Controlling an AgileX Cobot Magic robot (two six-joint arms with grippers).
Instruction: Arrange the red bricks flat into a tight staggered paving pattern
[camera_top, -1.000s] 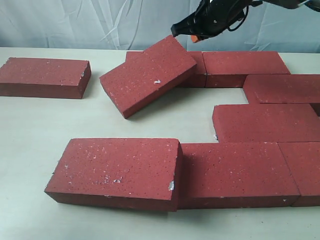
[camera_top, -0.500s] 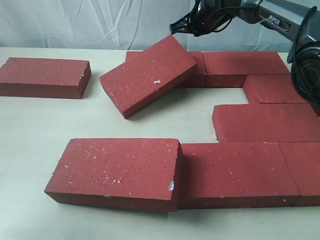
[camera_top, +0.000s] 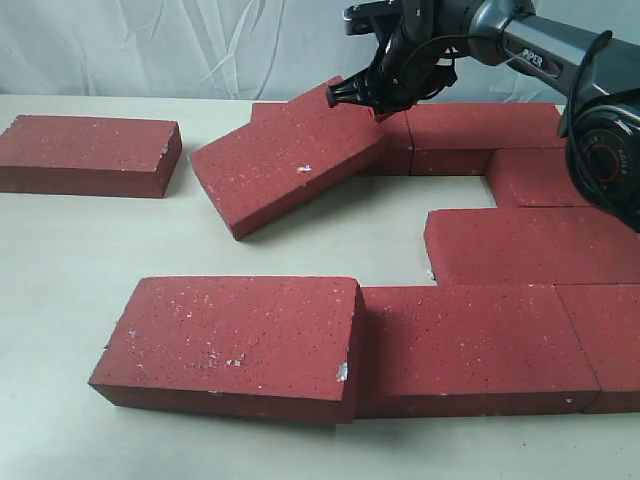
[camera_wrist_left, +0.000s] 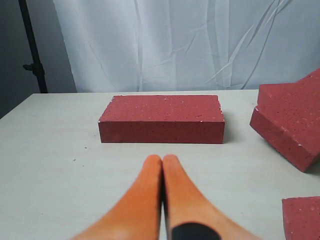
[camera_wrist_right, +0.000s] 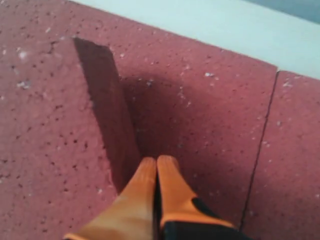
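Observation:
Several dark red bricks lie on the pale table (camera_top: 60, 260). One tilted brick (camera_top: 290, 155) leans with its far end up on a back-row brick (camera_top: 400, 140). My right gripper (camera_top: 378, 108) is shut and empty, its orange tips against that raised end; the wrist view shows the tips (camera_wrist_right: 157, 162) beside the tilted brick's end face (camera_wrist_right: 112, 125). A lone brick (camera_top: 88, 152) lies far left, also the brick (camera_wrist_left: 162, 118) ahead of my shut left gripper (camera_wrist_left: 162, 160). Flat bricks (camera_top: 530, 245) fill the right; a front brick (camera_top: 235, 340) overlaps its neighbour (camera_top: 470, 345).
A white curtain (camera_top: 150, 45) hangs behind the table. A dark stand (camera_wrist_left: 31, 50) rises at the table's far corner in the left wrist view. Bare tabletop (camera_top: 330, 250) lies between the tilted brick and the front row.
The right gripper has come down from above onto the raised end of the tilted brick, and that brick has shifted slightly leftward. The other bricks have not moved.

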